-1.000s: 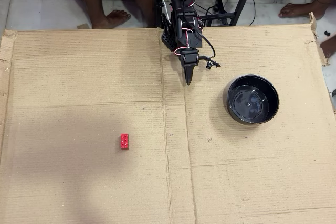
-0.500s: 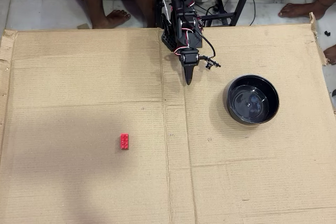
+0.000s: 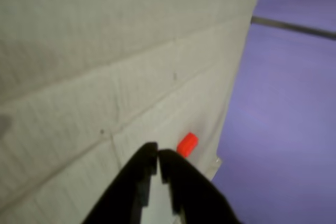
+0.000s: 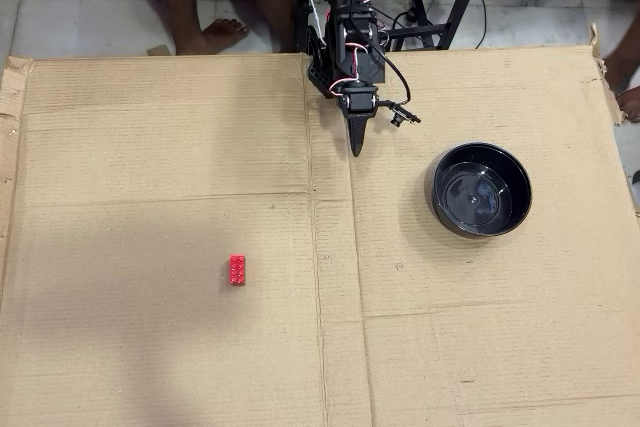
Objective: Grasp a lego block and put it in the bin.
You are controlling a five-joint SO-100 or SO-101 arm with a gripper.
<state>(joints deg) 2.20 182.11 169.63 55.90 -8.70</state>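
Gripper (image 4: pixel 355 150) is pressed together and empty up by the arm base, block (image 4: pixel 237 269) sits well off on the cardboard (image 4: pixel 150 147), so unless it spreads first it'll probably just shove that tiny brick around.

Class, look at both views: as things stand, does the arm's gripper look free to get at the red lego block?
Probably yes. In the overhead view only bare cardboard lies between the shut gripper and the lego block, and the black bowl sits off to the right. Whether the arm stretches that far cannot be told.

Overhead cam straight down; wrist cam close behind claw (image 3: pixel 158 156)
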